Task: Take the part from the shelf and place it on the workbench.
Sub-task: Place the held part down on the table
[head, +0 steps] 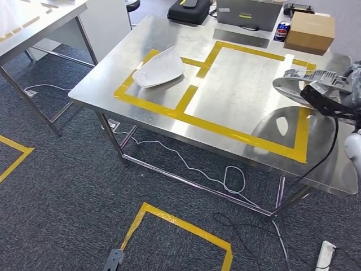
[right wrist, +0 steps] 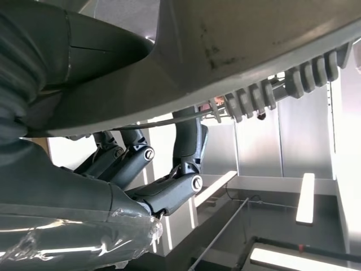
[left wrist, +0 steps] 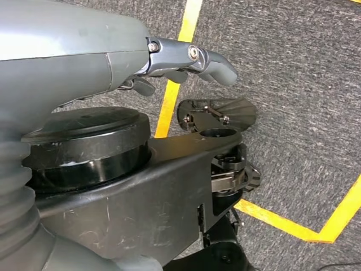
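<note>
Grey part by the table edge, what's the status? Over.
Right robot hand grips the grey part above the workbench, over the big taped box. Left robot hand hangs empty over the floor. White part sits clear in the small box.

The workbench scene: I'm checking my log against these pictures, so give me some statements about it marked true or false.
1. A white part lies on the workbench inside a yellow-taped box. True.
2. The right hand holds nothing. False: it grips a grey ribbed part.
3. The grey part already rests flat on the table. False: it is held above the steel top, its reflection showing below.
4. A cardboard box sits at the table's far edge. True.
5. The left hand holds a part. False: it hangs over the carpet with nothing in it.
</note>
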